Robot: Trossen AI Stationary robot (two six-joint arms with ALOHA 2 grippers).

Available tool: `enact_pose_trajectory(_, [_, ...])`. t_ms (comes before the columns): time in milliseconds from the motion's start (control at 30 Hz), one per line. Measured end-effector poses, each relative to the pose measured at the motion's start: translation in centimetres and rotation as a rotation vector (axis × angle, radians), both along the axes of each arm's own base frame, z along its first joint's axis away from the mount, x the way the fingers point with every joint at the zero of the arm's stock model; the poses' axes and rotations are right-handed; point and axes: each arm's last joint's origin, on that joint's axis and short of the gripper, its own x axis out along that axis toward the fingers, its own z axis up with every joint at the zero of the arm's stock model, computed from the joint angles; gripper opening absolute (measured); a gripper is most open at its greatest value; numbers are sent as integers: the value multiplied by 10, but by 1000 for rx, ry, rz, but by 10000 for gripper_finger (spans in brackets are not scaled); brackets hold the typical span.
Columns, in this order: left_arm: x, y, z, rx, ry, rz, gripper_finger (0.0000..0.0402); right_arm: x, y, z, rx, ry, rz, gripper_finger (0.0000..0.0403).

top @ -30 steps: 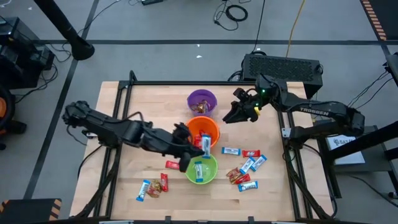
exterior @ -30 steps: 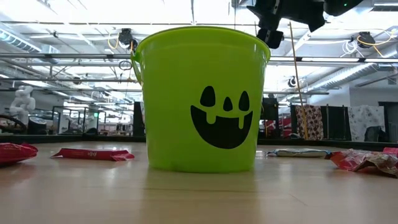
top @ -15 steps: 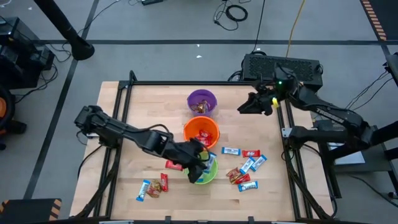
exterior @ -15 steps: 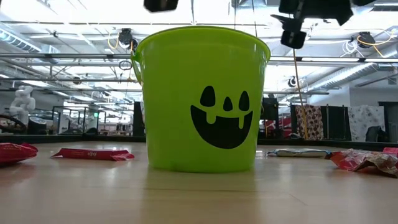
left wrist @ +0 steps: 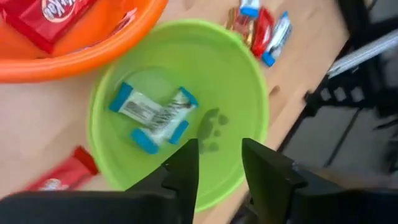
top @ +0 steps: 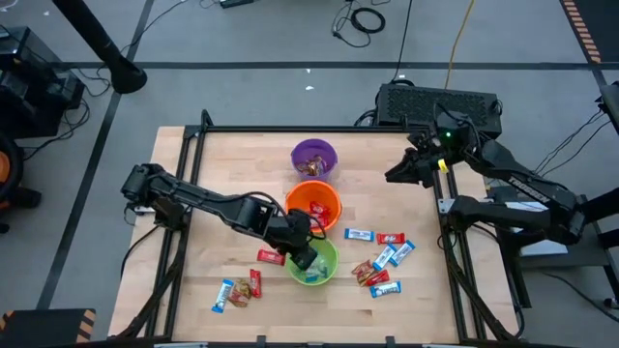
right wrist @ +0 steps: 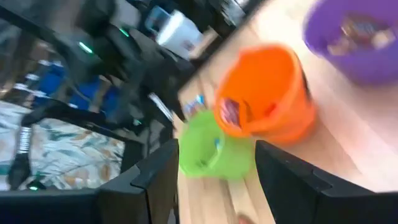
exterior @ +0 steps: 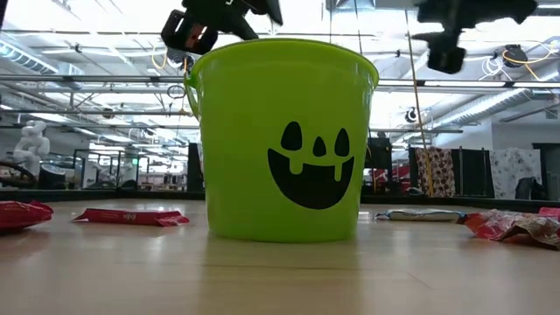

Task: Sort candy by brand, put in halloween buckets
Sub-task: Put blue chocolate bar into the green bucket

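The table (top: 193, 164) fills the middle of the high view, pale wood in a dark frame. The left arm reaches in from the left edge toward centre; the right arm is moving at the upper right, over the table's far right edge.

Three buckets run down the centre in a line: purple (top: 314, 157) highest, orange (top: 313, 205) below it and touching or nearly touching the green (top: 312, 263) lowest. In the low view the green bucket's grinning face fills the middle.

The left gripper (top: 302, 251) hangs over the green bucket's upper-left rim, jaws parted and holding nothing. Two blue-and-white bars (left wrist: 153, 117) lie on the green bucket's floor, centre-left in the left wrist view (this brand's place, apparently). The right gripper (top: 398, 174) has its fingers spread, empty.

Loose candy is still out: a cluster (top: 382, 261) at lower right, a red bar (top: 269, 256) just left of the green bucket, and a group of three at lower left. Red bars sit in the orange bucket; the purple one holds something brownish.

Risks, as I judge them: the gripper sits low by the green rim, so a sideways pull-out could clip the light bucket and shove it into the orange one. The lower-right bars overlap, so a grab there may lift two brands at once.
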Motion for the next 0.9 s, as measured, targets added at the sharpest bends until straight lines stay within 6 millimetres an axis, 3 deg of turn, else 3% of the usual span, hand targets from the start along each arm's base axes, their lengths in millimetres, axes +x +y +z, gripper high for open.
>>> enact_pose_trajectory(333, [11,1,39,-112,-346,-55,136,-18,29,-22,-80,312,6,202])
enact_pose_trajectory(533, [2,3,50,-69,-377,-107,136,-9,41,-26,-151,349,77,202])
enact_pose_trajectory(700, [-8,7,60,15,-403,-170,136,3,59,-51,-138,447,224,202])
enact_pose_trajectory(900, [-24,14,62,124,-323,-152,136,16,77,-79,-74,585,175,202])
